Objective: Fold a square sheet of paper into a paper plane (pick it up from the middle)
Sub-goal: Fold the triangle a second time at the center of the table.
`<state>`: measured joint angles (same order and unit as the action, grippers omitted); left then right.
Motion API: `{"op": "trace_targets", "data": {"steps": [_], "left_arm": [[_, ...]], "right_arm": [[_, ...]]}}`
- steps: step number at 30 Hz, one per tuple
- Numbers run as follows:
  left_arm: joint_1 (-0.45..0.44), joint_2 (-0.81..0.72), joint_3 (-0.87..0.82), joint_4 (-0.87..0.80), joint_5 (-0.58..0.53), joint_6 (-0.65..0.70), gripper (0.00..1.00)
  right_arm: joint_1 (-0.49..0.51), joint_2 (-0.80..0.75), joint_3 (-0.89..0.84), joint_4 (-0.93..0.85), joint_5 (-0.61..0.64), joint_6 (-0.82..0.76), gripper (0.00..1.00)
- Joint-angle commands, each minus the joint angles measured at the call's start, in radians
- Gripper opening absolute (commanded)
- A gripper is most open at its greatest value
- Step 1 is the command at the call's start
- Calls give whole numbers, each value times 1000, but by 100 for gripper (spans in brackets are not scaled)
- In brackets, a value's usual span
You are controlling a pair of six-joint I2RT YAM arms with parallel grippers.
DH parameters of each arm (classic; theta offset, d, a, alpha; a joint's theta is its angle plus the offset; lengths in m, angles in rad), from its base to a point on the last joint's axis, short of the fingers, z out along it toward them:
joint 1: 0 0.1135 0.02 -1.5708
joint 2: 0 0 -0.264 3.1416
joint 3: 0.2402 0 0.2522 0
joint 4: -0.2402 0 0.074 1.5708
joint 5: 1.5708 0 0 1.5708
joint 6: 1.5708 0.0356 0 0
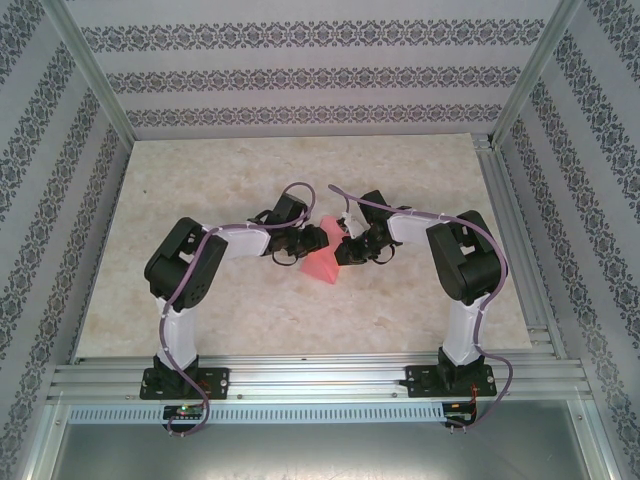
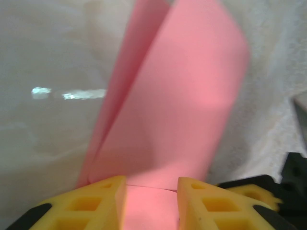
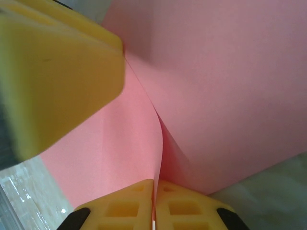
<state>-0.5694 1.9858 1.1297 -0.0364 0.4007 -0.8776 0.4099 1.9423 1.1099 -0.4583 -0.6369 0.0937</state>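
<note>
Where the arms meet: the middle of the table [image 1: 200,190], with the left gripper [image 1: 312,243] and the right gripper [image 1: 346,250] facing each other close together.
Square sheet of paper: the square sheet of paper [image 1: 318,266] sits between the two grippers, pink-red and partly folded rather than flat. From above it reads as a triangle with its tip toward the near edge.
Paper from the left wrist: two long pink flaps [image 2: 182,105] reach away from the fingers, one overlapping the other, over the pale tabletop.
Left gripper fingers: the yellow fingers [image 2: 103,203] stand a narrow gap apart with pink paper in the gap. Whether the pads press it cannot be told.
Paper from the right wrist: two pink layers [image 3: 225,86] meet along a curved crease that runs down into the finger seam.
Right gripper fingers: the yellow fingers [image 3: 124,211] are pressed together, pinching the paper at that crease.
Other finger in the right wrist view: a blurred yellow finger [image 3: 57,81] of the left gripper, upper left, lying against the paper.
Table surface: pale and marbled, framed by aluminium rails.
Walls: patterned paper on the left, right and far sides.
</note>
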Motion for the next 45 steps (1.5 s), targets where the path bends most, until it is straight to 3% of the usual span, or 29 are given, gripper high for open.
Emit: {"op": "trace_targets", "data": {"steps": [1, 5, 10, 17, 23, 32, 45], "left_arm": [[11, 29, 7, -39, -54, 1, 35], [10, 10, 20, -95, -94, 28, 35], [9, -63, 23, -45, 18, 18, 40], [6, -140, -34, 37, 104, -76, 38], [-10, -118, -112, 158, 132, -194, 31], [-43, -59, -118, 161, 119, -214, 2], [-72, -32, -67, -87, 11, -114, 0]], "right_arm": [[-1, 17, 17, -6, 15, -28, 9], [-2, 18, 18, -6, 16, -28, 9], [0, 17, 20, -5, 11, -26, 9], [3, 22, 22, -2, 9, -24, 9], [3, 23, 20, 0, 13, -23, 9], [4, 24, 21, -8, 17, -27, 9], [7, 27, 27, -9, 22, -26, 10]]}}
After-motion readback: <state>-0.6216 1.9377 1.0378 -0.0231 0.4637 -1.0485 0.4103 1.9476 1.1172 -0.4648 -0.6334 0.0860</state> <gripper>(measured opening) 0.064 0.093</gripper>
